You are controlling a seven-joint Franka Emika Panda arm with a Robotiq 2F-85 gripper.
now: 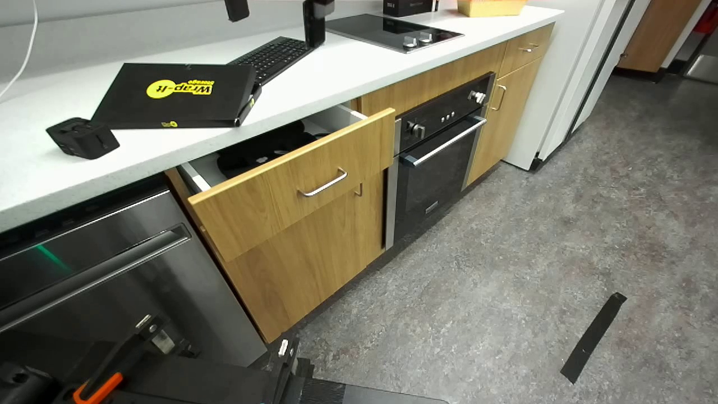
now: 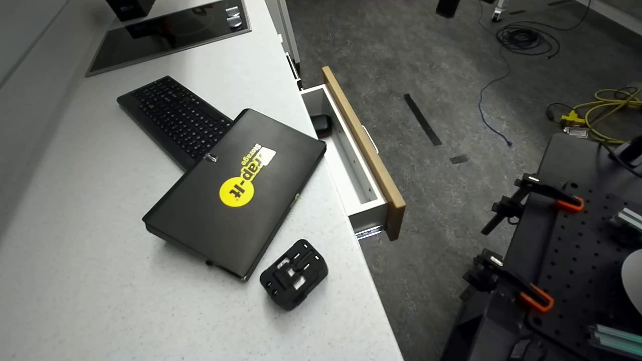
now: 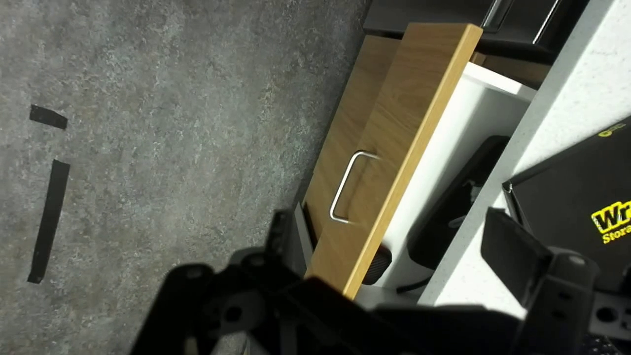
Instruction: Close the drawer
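The drawer has a light oak front with a slim silver bar handle; its front stands pulled out from under the counter in both exterior views. In the wrist view, the drawer front runs diagonally, with its white interior and dark items showing behind it. My gripper is open with nothing between its fingers, and stands apart from the drawer. In an exterior view, the gripper's fingers show at the top edge, spread apart. A dark tip at the top edge of an exterior view seems to be one finger.
A white counter overhangs the drawer. It holds a black Wrap-It box, a keyboard, a black adapter and a cooktop. An oven and a steel appliance flank the drawer. A clamped robot table stands opposite.
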